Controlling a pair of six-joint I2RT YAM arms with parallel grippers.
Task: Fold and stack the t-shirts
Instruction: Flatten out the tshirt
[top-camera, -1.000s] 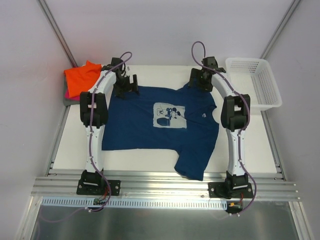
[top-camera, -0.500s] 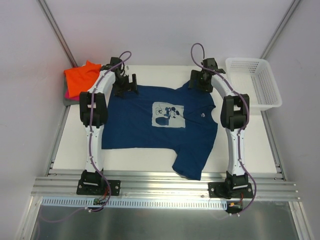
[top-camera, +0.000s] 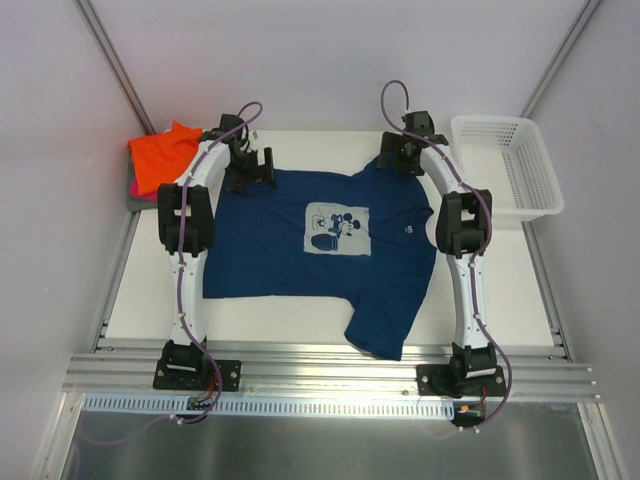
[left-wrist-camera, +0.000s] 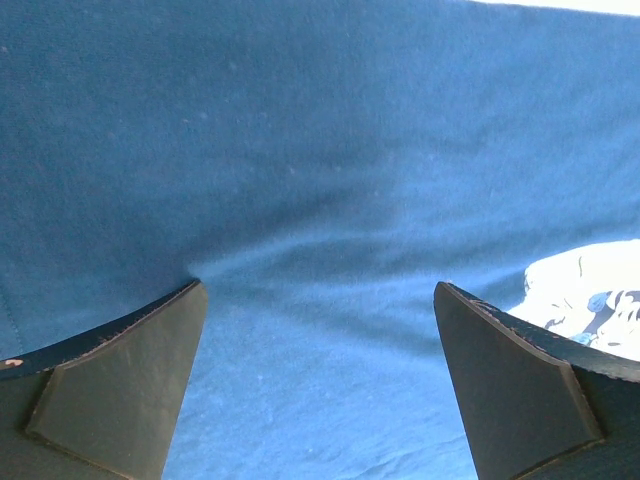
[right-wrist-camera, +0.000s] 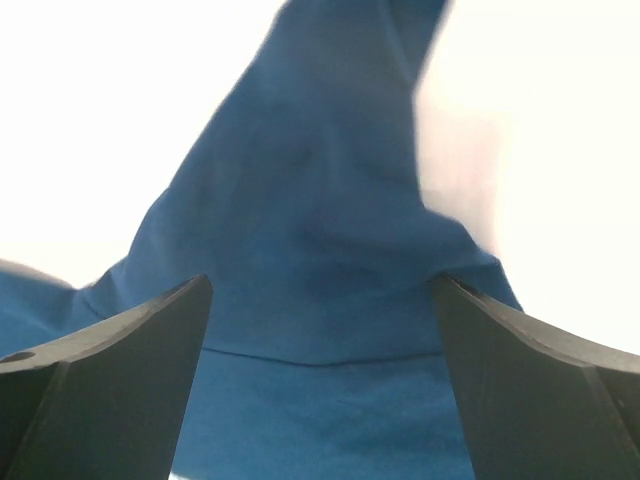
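Progress looks partial. A folded pile sits at the upper left of the top view: a bright orange tee (top-camera: 165, 155) on top, with slivers of pink (top-camera: 132, 186) and grey (top-camera: 137, 204) cloth under it. By my judgement those shirts are done.

The navy t-shirt (top-camera: 320, 255) is not yet folded. It lies spread flat on the table (top-camera: 300, 320) in the middle of the frame, print up, with its collar toward the right and one sleeve trailing to the lower edge.

- Left gripper (top-camera: 255, 170): at the shirt's upper left corner, jaws spread wide over the cloth and gripping nothing.
- Right gripper (top-camera: 397, 158): above the upper sleeve, jaws likewise wide apart. Its wrist view shows blue fabric between the fingers, but not pinched.

What is left, I judge, is to grasp the far edge, fold the navy shirt down and set it on the pile.

The white basket (top-camera: 540, 190) stands at the upper right.

No writing can be read. The chest print (top-camera: 338, 230) is a pale square with a cartoon mouse, and a small white mark (top-camera: 408, 231) near the collar is too small to make out.
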